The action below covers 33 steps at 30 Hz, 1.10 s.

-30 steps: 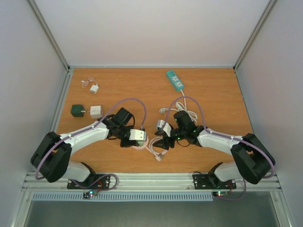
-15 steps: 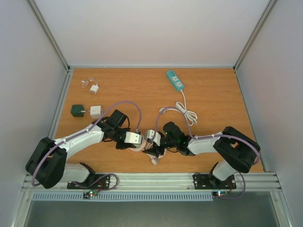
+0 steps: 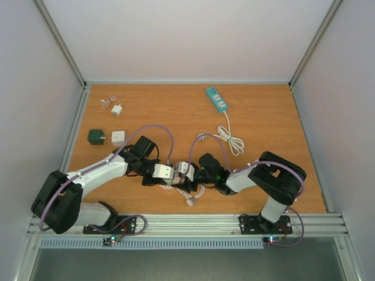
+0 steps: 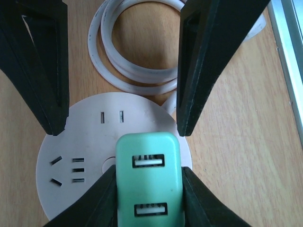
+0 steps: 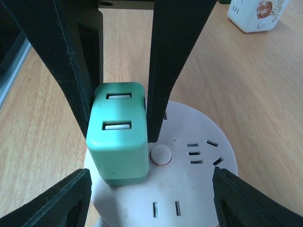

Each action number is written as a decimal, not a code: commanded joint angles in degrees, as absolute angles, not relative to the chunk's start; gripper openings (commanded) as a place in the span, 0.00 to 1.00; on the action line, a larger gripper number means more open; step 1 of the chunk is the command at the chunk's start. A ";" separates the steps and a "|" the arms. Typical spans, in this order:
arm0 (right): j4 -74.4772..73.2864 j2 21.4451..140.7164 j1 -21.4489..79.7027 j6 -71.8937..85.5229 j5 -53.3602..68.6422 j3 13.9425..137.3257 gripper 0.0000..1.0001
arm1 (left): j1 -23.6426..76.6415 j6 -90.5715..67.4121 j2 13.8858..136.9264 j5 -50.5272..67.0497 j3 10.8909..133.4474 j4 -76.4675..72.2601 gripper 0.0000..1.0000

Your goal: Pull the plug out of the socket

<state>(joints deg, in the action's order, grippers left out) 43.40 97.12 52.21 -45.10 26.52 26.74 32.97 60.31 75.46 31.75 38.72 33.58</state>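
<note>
**Near the front edge — plug pinched, socket not yet braced, not yet apart**

On the tabletop (image 3: pixel 263 117), close to my two bases, both my arms bend inward and meet over one small spot. The round white socket (image 4: pixel 90 142) lies flat there, with its cord (image 4: pixel 137 71) coiled just beyond it. The green plug (image 5: pixel 118 137) stands upright in the socket, seated, with no gap that I can see at its foot.

My right fingers (image 4: pixel 42 71) are spread wide over the socket disc, holding nothing yet. My left fingers (image 5: pixel 175 61) are clenched on the plug, one on each flank. They reach in from the opposite side, so the two sets sit interleaved.

What worries me is the hold-down. The rim is round and thin, and my right tips do not grip it yet. If they slide off as I pull, the socket would likely rise with the plug and nothing would separate. A pull that is not straight up could cock the prongs and jam them. The plug's smooth sides may let my left pads slip off empty. My four fingers also sit very near each other — a jerk on release could knock them together, or onto the small button (image 5: pixel 161 155) beside the plug.
</note>
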 commanded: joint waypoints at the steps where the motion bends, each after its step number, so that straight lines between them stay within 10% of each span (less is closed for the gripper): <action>1: 46.76 100.43 54.23 -47.29 25.94 28.12 0.70 | 33.19 60.44 75.51 36.15 38.88 31.95 0.09; 33: 44.50 105.53 54.78 -51.20 25.59 26.44 0.45 | 30.94 57.07 70.41 40.87 34.52 23.84 0.07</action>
<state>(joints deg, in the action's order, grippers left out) 49.84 102.85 54.54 -48.80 27.46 26.83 31.20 55.99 72.69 36.05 34.48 28.80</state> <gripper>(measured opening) 0.455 0.300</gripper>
